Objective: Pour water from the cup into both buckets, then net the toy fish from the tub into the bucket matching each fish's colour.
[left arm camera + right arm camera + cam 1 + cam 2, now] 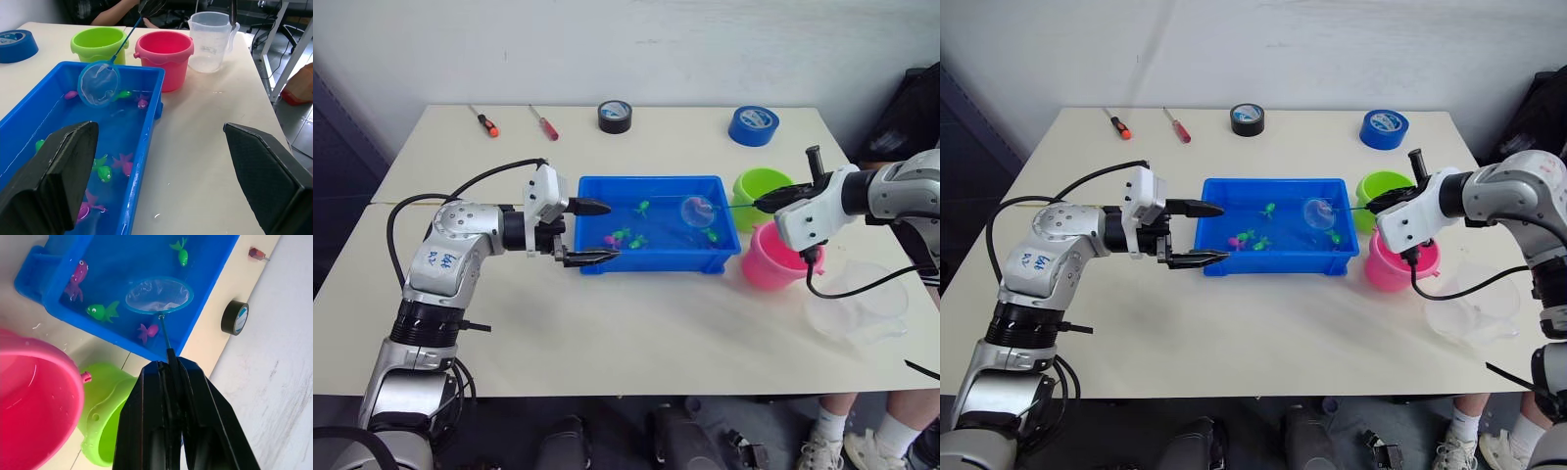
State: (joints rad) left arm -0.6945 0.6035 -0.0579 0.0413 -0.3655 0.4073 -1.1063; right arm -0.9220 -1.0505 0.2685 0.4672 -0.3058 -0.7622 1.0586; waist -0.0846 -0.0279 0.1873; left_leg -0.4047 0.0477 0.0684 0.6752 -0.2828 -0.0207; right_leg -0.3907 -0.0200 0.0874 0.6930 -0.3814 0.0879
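The blue tub (651,266) holds water with several green fish (643,207) and pink fish (609,239). My right gripper (766,203) is shut on the thin handle of the net (698,210), whose blue hoop (156,296) hangs over the tub's right part with no fish showing in the mesh. Just right of the tub stand the green bucket (762,184) and the pink bucket (773,264), which has water in it. The clear cup (862,304) sits at the front right. At the tub's left end, my left gripper (597,233) is open and holds nothing.
A black tape roll (615,116) and a blue tape roll (753,125) lie at the table's back, with two screwdrivers (484,121) at the back left. A person's legs (862,431) show beyond the table's front right corner.
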